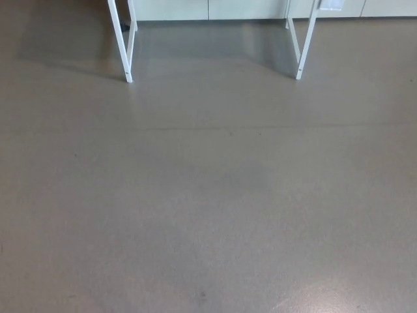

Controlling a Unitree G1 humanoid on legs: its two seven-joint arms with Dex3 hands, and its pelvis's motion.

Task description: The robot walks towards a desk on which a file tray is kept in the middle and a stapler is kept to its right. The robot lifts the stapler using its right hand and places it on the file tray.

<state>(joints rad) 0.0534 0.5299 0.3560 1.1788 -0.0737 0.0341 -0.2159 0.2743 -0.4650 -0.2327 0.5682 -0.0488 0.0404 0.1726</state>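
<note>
Neither the stapler nor the file tray shows in the head view, and neither of my hands is in the picture. Only the lower part of the desk is visible at the top: its white left leg frame [124, 45] and its white right leg frame [303, 42] stand on the grey floor [208, 195]. The desk top is cut off above the picture's edge.
Behind the desk legs runs a pale wall or cabinet front [208, 9]. A faint seam [260, 127] crosses the floor below the legs. The floor stretches from the picture's bottom up to the desk.
</note>
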